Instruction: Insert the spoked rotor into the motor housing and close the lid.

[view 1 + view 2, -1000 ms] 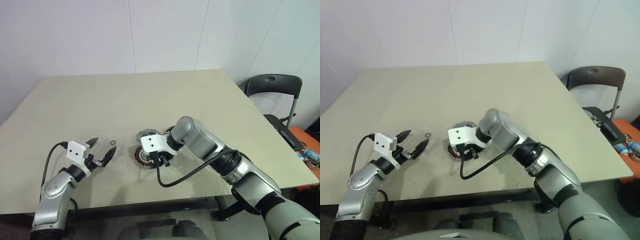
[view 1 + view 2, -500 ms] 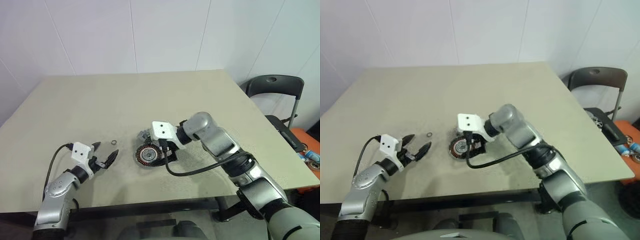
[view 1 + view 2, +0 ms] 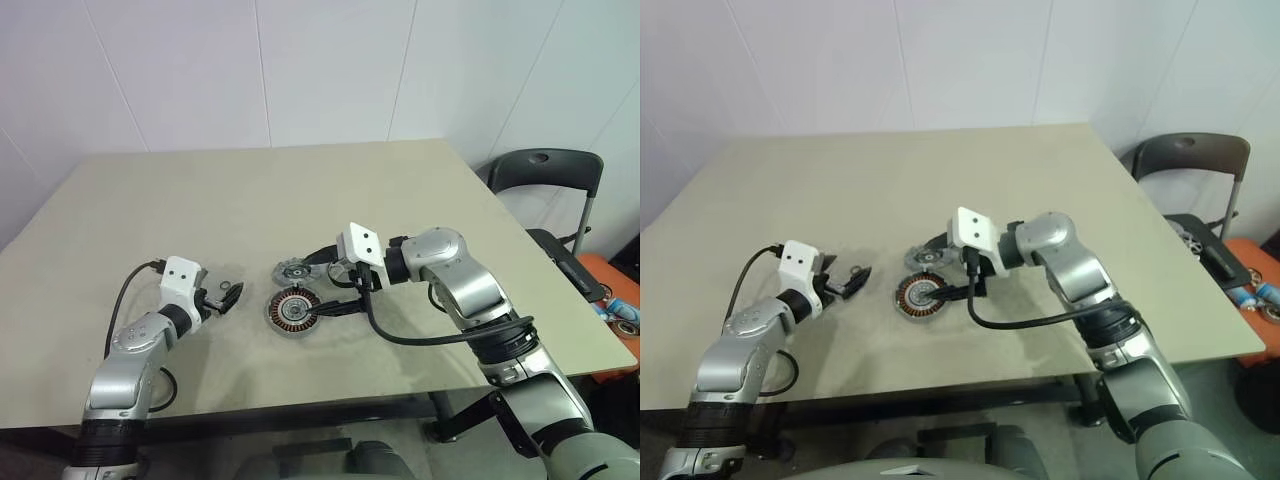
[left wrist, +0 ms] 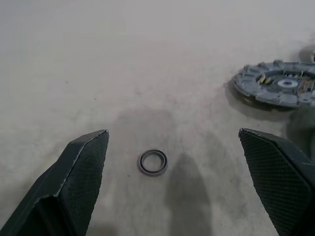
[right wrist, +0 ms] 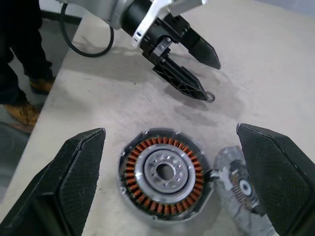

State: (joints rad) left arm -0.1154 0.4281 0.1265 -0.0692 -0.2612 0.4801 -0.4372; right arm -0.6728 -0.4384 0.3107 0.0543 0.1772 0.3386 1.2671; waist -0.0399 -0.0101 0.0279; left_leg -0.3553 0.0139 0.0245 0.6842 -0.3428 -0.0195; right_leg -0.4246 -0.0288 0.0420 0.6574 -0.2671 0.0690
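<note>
lid [image 3: 296,270] just behind motor housing [image 3: 293,313]

- motor housing [image 5: 166,176]: round shallow silver-rimmed cup, flat on the worktop [image 3: 300,200], open face up. Ring of coppery-brown windings visible, with a silver disc with a ring of small holes and a dark central bore seated in the middle.
- spoked rotor: can't tell it apart as a separate part; that silver disc in the housing centre may be it.
- lid [image 4: 278,88]: grey disc with a notched edge and a dark centre hole, lying flat on the worktop just beside the housing, on its far side. Not on the housing.
</note>
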